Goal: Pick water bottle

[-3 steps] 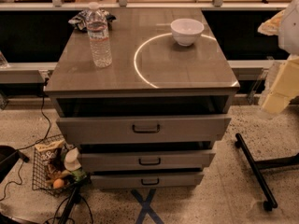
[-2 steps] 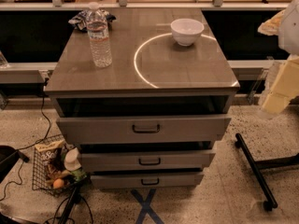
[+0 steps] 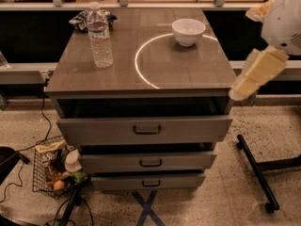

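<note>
The water bottle is clear ribbed plastic with a white cap and a thin reddish label band. It stands upright on the left of the grey cabinet top. My gripper is at the end of a cream arm link at the right edge. It hangs off the cabinet's front right corner, far to the right of the bottle, and holds nothing that I can see.
A white bowl sits at the back right of the top, and a crumpled dark bag lies behind the bottle. Three drawers stand slightly open below. A wire basket of snacks and a black stand leg are on the floor.
The arm and gripper have moved left, towards the cabinet's front right corner. The bottle and bowl have not moved.
</note>
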Robot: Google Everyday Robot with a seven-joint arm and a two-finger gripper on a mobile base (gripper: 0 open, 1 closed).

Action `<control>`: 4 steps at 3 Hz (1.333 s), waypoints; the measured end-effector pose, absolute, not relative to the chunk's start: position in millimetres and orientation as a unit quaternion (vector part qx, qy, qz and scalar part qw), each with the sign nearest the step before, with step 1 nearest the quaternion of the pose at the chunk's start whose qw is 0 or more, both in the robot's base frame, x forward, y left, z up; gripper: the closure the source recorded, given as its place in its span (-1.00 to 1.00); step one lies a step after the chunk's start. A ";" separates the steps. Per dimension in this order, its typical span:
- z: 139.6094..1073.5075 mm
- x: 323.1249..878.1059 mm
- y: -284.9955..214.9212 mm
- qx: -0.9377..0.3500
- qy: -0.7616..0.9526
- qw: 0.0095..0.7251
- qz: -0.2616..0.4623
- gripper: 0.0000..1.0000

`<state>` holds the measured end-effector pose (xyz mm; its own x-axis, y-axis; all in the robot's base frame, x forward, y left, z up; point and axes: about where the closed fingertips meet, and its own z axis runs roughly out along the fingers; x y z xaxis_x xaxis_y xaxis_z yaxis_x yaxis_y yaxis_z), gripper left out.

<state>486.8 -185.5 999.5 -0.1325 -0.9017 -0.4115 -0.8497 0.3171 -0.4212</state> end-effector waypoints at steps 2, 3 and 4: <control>1038.3 590.7 -117.8 -0.512 0.659 0.546 0.073 -1.00; 1054.3 625.9 -90.1 -0.455 0.614 0.631 0.133 -1.00; 1059.4 641.5 -72.7 -0.401 0.601 0.668 0.178 -1.00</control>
<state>641.5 -72.7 1059.4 0.2141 -0.2451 -0.9456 -0.7201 0.6145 -0.3223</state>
